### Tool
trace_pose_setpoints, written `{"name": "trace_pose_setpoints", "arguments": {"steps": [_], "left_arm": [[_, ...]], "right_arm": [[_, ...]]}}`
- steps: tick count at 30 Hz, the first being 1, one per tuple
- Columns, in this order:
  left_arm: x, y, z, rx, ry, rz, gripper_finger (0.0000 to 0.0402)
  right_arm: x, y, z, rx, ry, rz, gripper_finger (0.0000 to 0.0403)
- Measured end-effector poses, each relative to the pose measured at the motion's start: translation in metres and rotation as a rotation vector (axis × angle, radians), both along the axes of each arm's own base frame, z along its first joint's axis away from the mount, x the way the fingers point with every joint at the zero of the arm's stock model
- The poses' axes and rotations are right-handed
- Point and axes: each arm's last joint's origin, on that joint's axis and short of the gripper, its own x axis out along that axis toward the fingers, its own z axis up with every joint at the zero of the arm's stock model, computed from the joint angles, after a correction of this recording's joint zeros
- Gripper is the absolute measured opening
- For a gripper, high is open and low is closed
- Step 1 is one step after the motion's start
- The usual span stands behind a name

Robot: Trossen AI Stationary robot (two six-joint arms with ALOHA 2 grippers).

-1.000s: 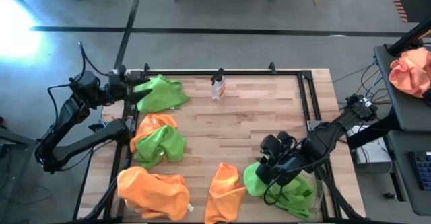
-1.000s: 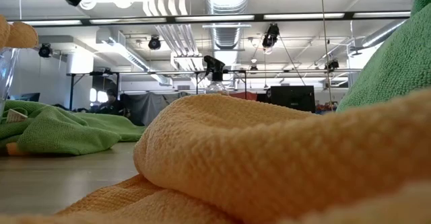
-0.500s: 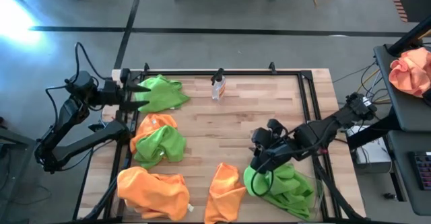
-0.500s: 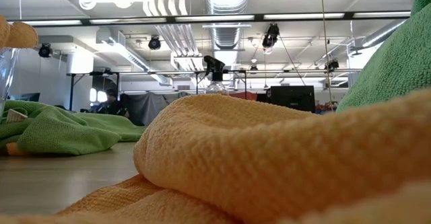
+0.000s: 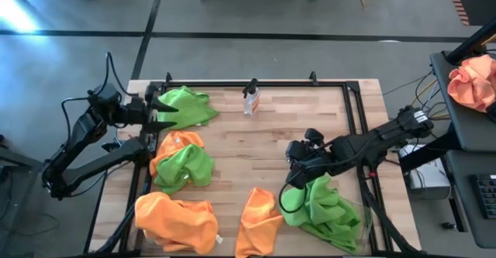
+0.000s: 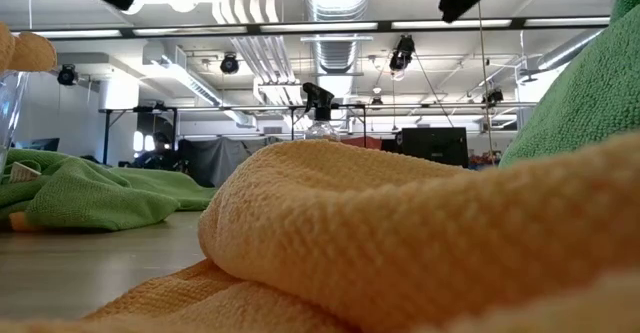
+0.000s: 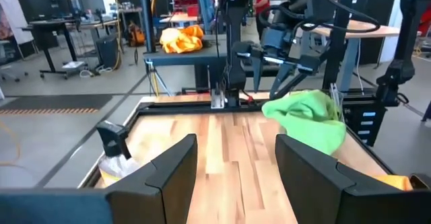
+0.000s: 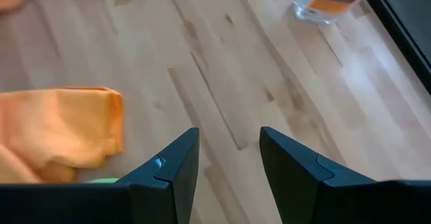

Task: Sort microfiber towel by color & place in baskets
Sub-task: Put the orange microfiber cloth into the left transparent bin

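The right gripper (image 5: pixel 291 182) has lifted clear of the green towels (image 5: pixel 322 211) piled at five o'clock — fingers apart, holding nothing, so that drop looks finished. An orange towel (image 5: pixel 260 219) lies at six, unsorted. At ten o'clock the left gripper (image 5: pixel 164 110) — wide, empty — still hovers by another green towel (image 5: pixel 186 107).
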Motion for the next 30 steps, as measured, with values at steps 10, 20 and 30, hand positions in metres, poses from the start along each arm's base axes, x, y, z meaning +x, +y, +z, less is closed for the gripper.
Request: {"name": "trace_pose_setpoints", "arguments": {"steps": [10,20,30], "left_arm": [[0.001,0.004,-0.005,0.037,0.021,0.071,0.0185],[0.001,0.007,-0.005,0.086,0.04,0.176,0.0185],[0.0,0.011,-0.006,0.075,0.055,0.329,0.0185]], "right_arm": [[-0.003,-0.024,-0.022,0.049,-0.136,-0.074,0.0151],[0.003,-0.054,-0.072,0.075,-0.019,-0.299,0.0151],[0.025,-0.066,-0.067,0.054,0.037,-0.264,0.015]]}}
